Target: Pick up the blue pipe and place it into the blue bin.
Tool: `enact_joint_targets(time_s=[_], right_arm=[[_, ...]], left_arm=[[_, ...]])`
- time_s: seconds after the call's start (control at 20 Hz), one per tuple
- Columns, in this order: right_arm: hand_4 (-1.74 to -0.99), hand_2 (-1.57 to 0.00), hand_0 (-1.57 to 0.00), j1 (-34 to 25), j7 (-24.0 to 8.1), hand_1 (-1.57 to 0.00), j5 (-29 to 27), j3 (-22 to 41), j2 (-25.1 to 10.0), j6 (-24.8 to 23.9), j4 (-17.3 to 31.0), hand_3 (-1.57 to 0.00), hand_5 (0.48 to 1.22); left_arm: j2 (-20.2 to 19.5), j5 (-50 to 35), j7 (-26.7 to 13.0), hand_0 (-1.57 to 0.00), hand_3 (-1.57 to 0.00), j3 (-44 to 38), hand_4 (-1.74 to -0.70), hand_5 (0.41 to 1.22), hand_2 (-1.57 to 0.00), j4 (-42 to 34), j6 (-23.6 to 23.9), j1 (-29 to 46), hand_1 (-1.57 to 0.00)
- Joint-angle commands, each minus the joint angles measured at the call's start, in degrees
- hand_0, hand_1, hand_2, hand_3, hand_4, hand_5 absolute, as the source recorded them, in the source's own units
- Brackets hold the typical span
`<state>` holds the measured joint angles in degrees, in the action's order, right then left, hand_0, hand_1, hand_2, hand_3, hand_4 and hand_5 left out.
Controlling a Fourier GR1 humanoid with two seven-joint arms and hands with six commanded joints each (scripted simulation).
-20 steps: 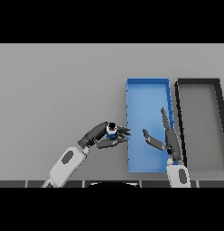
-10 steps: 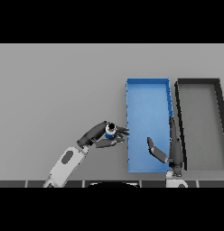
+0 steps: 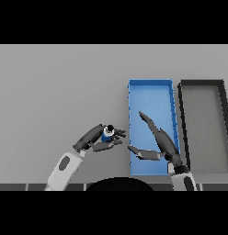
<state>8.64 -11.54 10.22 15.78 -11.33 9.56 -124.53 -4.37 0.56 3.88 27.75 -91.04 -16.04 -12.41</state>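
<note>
Blue pipe (image 3: 106, 134) held in my left hand (image 3: 95, 139), just left of the blue bin (image 3: 151, 87).

My fingers were curled round the short pipe's middle; I judged it light, stiff and perhaps slick, best gripped across its body. My right hand (image 3: 158, 144) lay open over the bin, fingers straight, holding nothing. Since half a second earlier it had shifted leftward; the pipe had barely moved.

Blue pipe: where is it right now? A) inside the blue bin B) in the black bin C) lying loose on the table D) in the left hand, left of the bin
D: the left hand has its fingers curled round the blue pipe, just left of the blue bin.
</note>
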Motion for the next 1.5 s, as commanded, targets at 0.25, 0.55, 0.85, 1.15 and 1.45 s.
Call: enact_joint_targets(time_s=[0.25,0.55,0.85,1.15,1.45], right_arm=[[-1.239,0.00,0.00,-8.9,-8.8,0.00,-1.6,4.4,0.6,4.3,0.3,0.00,0.522],[-1.201,0.00,0.00,-18.7,-13.3,0.00,-4.9,7.0,3.4,7.9,4.5,0.00,0.514],[-1.214,-0.02,0.00,-27.3,-16.6,-0.01,-7.2,7.8,6.4,9.7,9.4,0.00,0.511],[-1.446,-0.84,-0.82,-32.2,-17.4,-0.84,-8.1,7.4,8.0,10.8,13.8,-0.66,0.527],[-1.475,-1.38,-1.37,-30.7,-12.0,-1.38,-8.5,7.9,10.7,10.0,14.7,-1.29,0.940]], left_arm=[[1.4,2.2,-0.1,-1.57,-1.57,-0.4,-1.47,1.221,-1.57,0.5,-0.5,-0.1,-1.57],[2.2,2.2,-0.4,-1.57,-1.57,-1.8,-1.47,1.221,-1.57,0.9,-2.9,-0.4,-1.57],[2.9,1.0,1.2,-1.57,-1.57,-3.6,-1.45,1.221,-1.57,2.0,-6.8,0.2,-1.57],[5.0,1.6,-3.1,-1.57,-1.16,-4.5,-1.63,1.221,-1.54,2.0,-6.3,-0.2,-1.57],[5.5,2.5,-0.7,-1.57,-1.32,-4.8,-1.71,1.221,-1.56,1.5,-7.6,0.3,-1.57]])
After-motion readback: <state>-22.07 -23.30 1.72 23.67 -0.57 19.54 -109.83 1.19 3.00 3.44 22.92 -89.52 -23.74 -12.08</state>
